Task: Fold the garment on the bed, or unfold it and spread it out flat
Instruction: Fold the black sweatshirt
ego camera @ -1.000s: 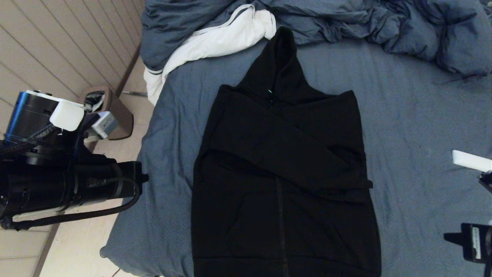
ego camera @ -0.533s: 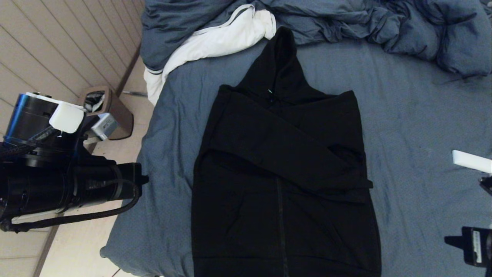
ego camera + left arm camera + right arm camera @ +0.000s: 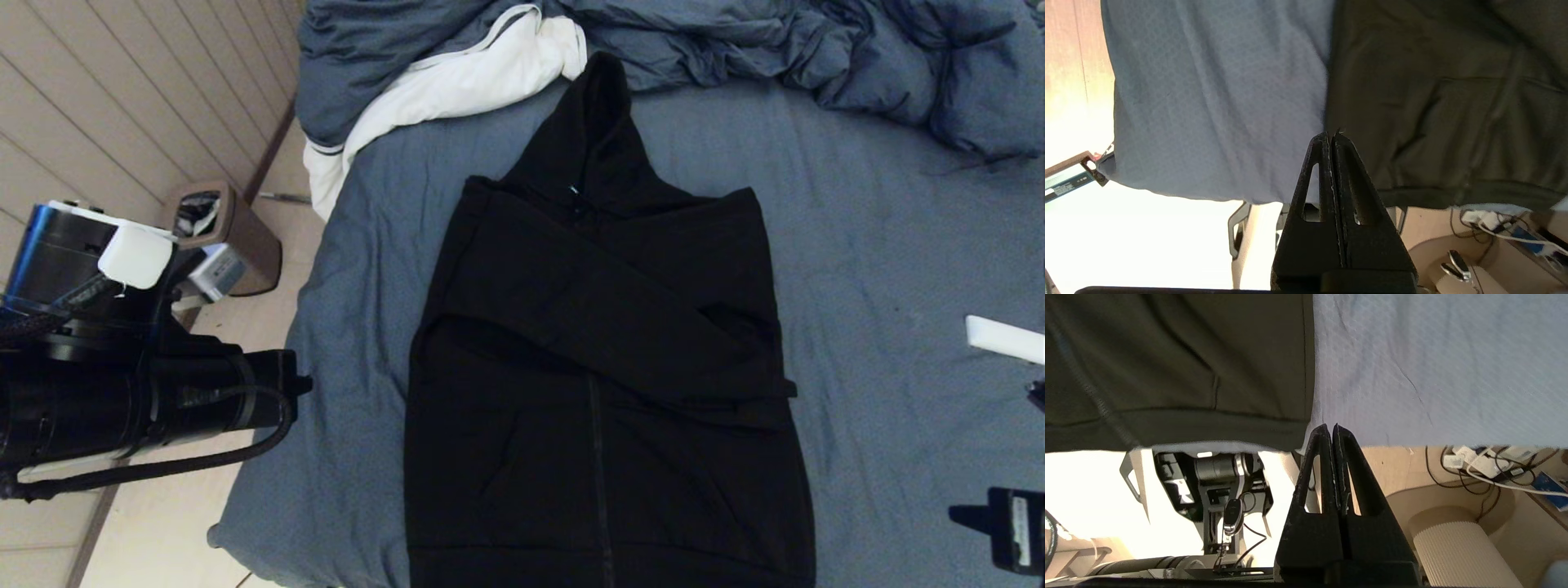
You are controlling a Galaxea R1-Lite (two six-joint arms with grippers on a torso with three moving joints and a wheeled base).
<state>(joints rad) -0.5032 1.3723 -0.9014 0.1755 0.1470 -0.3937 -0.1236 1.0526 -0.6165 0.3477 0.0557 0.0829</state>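
1. Both grippers are pressed fully together and hold nothing. In its wrist view the left gripper point(image 3: 1330, 136) hangs above the hoodie's left edge near the ribbed hem, over the foot of the bed. The right gripper point(image 3: 1330, 428) hangs at the opposite lower corner, where hem meets bare sheet.
2. One garment point(image 3: 604, 367), a black zip-front hoodie, lies face up in the middle of the bed point(image 3: 882, 245). Its hood points toward the far end. Both sleeves are folded across the chest, one lying diagonally over the other. The zipper runs straight down the front, and the hem reaches the near edge of the bed.
3. One duvet point(image 3: 775, 41), blue-grey with a white lining point(image 3: 457, 82) turned out, is bunched along the far end. The tip of the hood just meets it. The lining spills over the bed's left corner toward the floor.
4. From the head view, the left arm point(image 3: 139, 392), black and bulky, sits off the bed's left side over the pale floor. Only small parts of the right arm point(image 3: 1012, 523) show at the right edge.
5. One small brown bin point(image 3: 224, 233) stands on the floor by the wall, left of the bed.
6. Nothing lies on the hoodie.
7. Under the near end of the bed, the wrist views show loose cables and one white power strip point(image 3: 1478, 463) on the floor.
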